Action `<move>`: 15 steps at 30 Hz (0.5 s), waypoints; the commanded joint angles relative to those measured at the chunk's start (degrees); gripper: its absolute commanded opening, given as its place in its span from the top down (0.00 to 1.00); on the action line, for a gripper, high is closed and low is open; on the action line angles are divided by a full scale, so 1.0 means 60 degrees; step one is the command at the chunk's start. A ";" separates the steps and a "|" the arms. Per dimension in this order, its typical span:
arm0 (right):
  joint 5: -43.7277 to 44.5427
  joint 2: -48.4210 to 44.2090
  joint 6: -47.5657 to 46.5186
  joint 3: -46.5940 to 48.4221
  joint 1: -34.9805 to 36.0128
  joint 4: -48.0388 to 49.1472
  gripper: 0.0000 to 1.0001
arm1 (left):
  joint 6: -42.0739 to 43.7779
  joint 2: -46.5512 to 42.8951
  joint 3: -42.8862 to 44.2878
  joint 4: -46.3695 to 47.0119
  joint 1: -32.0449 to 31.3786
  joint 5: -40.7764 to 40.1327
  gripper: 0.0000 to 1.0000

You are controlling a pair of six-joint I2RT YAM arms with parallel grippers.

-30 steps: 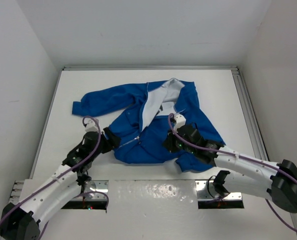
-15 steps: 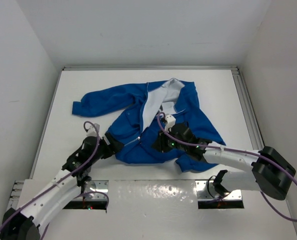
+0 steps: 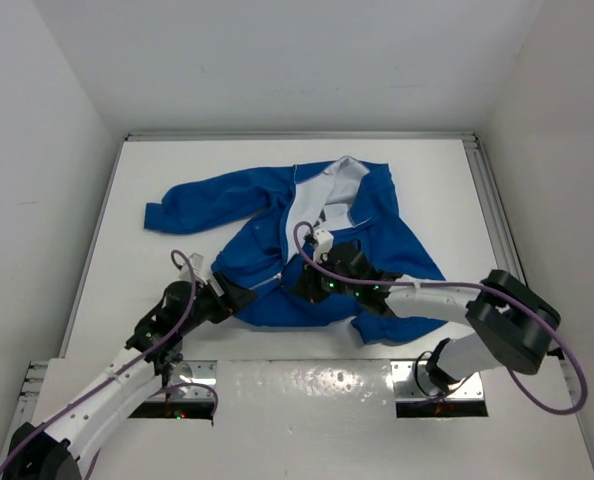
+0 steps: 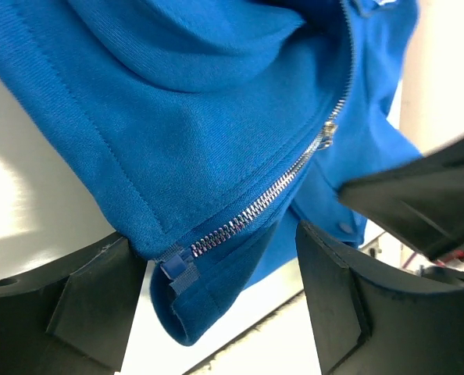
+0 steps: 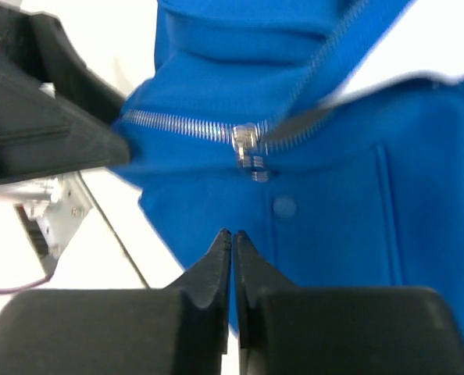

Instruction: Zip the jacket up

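The bright blue jacket (image 3: 397, 240) lies spread on the white table, its front open at the top and showing white lining (image 3: 312, 205). My left gripper (image 3: 239, 297) is open at the jacket's bottom hem. In the left wrist view (image 4: 216, 293) the hem and the zipper's lower end (image 4: 177, 269) lie between its jaws, untouched. The silver zipper slider (image 4: 326, 137) sits partway up. My right gripper (image 3: 302, 285) is shut and empty. In the right wrist view (image 5: 232, 234) its tips hover over blue fabric just below the slider (image 5: 245, 142).
A metal rail (image 3: 497, 220) runs along the table's right edge. White walls close in the table on the left, back and right. Metal mounting plates (image 3: 192, 380) sit at the near edge. My left finger shows in the right wrist view (image 5: 44, 133), close to the zipper.
My right gripper has moved left across the jacket to just below the zipper slider. My left gripper has shifted slightly right and nearer, at the bottom hem.
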 commanded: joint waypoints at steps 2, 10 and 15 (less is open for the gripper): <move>-0.0267 0.0852 -0.0218 0.0863 0.0050 0.1039 1.00 | -0.0187 -0.0161 0.0048 0.0853 -0.0062 0.0296 0.28; -0.0296 0.1819 -0.0526 0.1595 0.0065 0.0821 0.53 | -0.0056 0.0117 -0.0040 0.1454 -0.0062 0.0339 0.36; -0.0106 0.1879 -0.0614 0.1611 0.0050 0.0790 0.52 | 0.0076 -0.0030 0.0092 0.1308 -0.0048 0.0237 0.49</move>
